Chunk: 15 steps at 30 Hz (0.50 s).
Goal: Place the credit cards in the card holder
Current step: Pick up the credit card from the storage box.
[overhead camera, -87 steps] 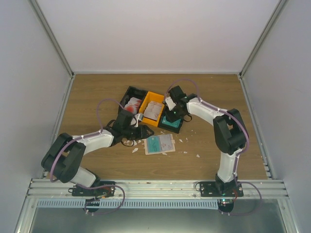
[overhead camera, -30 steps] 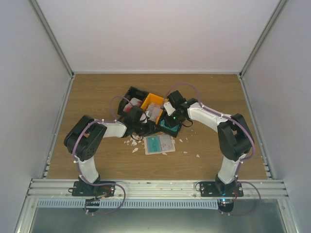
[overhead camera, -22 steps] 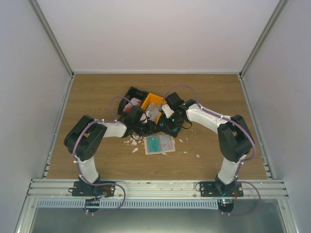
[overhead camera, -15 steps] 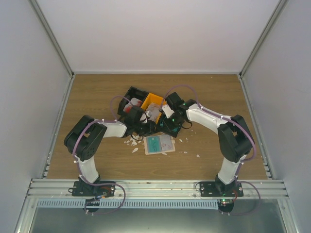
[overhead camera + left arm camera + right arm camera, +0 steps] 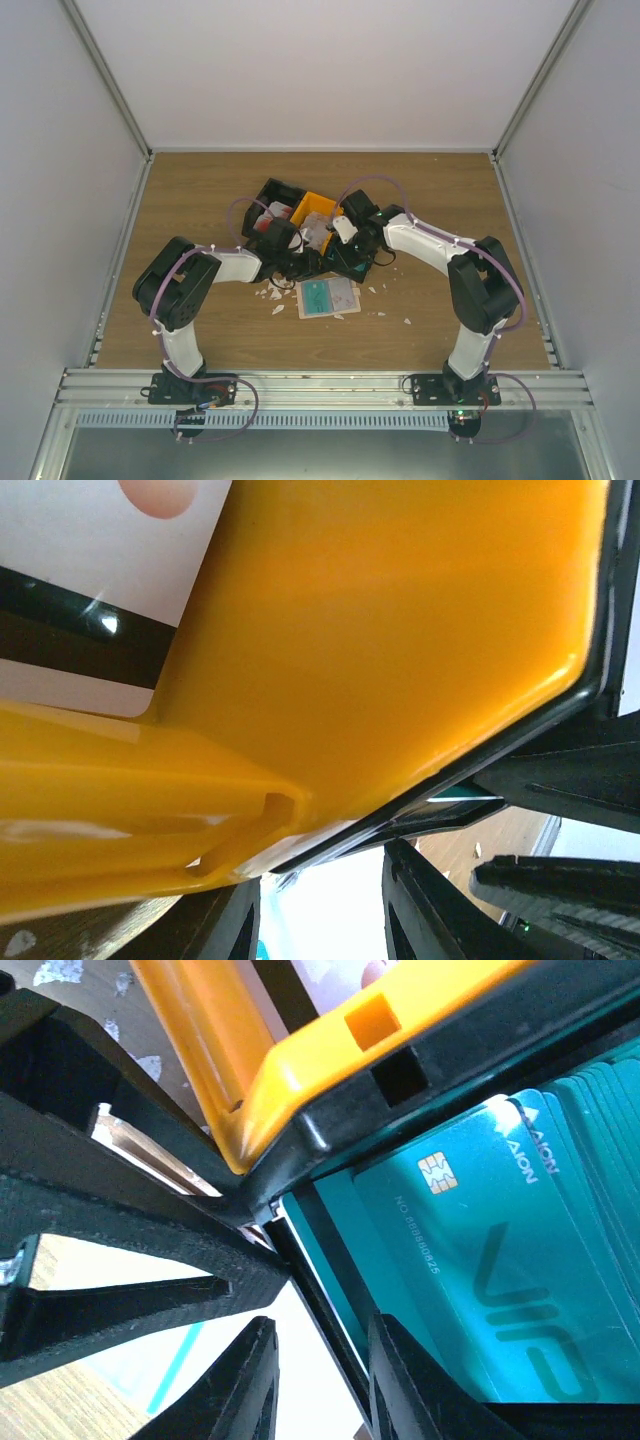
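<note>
The beige card holder (image 5: pixel 343 292) lies open on the table in front of the bins, with a teal card (image 5: pixel 318 294) on it. Several teal credit cards (image 5: pixel 500 1260) are stacked in a black bin (image 5: pixel 358 266). Pale cards (image 5: pixel 318 232) lie in the orange bin (image 5: pixel 316 206), one white with a dark stripe (image 5: pixel 90 580). Red-and-white cards (image 5: pixel 272 215) lie in the left black bin. My left gripper (image 5: pixel 303 263) is partly open, low against the orange bin's near corner (image 5: pixel 380 630). My right gripper (image 5: pixel 343 247) is partly open, its jaws either side of the teal bin's wall (image 5: pixel 320 1290).
The three bins are joined in a cluster at the table's middle. White scraps (image 5: pixel 270 293) lie left of the card holder and another (image 5: pixel 407 321) lies to its right. My two grippers are close together, the left one's fingers (image 5: pixel 120 1230) showing in the right wrist view.
Since 2.9 s ago my left arm has folded in and its gripper has moved right to the orange bin. My right gripper has edged left and down over the teal bin's edge.
</note>
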Tool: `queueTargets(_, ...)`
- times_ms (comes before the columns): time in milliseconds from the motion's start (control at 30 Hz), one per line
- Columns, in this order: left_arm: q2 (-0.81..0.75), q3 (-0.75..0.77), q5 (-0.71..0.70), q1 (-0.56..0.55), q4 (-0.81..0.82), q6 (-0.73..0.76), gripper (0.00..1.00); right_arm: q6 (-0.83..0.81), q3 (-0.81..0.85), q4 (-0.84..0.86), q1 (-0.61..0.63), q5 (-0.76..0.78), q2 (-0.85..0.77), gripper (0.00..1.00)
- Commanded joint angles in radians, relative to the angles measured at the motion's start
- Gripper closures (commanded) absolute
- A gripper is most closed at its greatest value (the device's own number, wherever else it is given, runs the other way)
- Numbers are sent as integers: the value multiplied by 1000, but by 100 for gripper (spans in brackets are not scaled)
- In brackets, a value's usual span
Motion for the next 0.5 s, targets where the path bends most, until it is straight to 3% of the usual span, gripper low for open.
queueTargets(0, 15, 29, 7, -7, 54, 10, 64, 22, -5, 6, 5, -82, -21, 72)
queueTargets(233, 12, 21, 7, -7, 57, 11, 64, 86, -9, 55, -14, -146, -62, 67)
queueTargets(467, 12, 25, 9, -7, 52, 13, 63, 122, -34, 104, -48, -50, -84, 62)
